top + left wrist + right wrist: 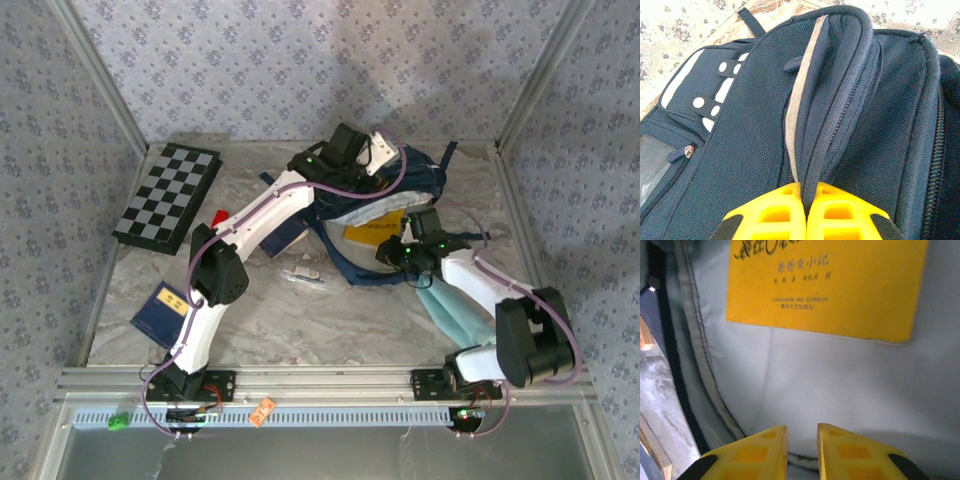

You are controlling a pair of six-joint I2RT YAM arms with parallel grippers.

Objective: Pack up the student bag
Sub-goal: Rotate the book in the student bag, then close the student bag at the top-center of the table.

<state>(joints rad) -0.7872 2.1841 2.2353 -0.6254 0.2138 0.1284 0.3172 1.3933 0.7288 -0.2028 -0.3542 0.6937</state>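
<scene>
L jaws pinching student bag [755, 150] flap, R cam: yellow book [840, 285] inside

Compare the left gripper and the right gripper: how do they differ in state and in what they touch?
The left gripper is shut on a raised fold of the student bag beside its zipper; the right gripper has a narrow gap between its fingers and holds nothing. The left gripper is at the bag's dark blue outside; the right gripper faces its pale lining, where a yellow book lies. Both have yellow fingers.
</scene>
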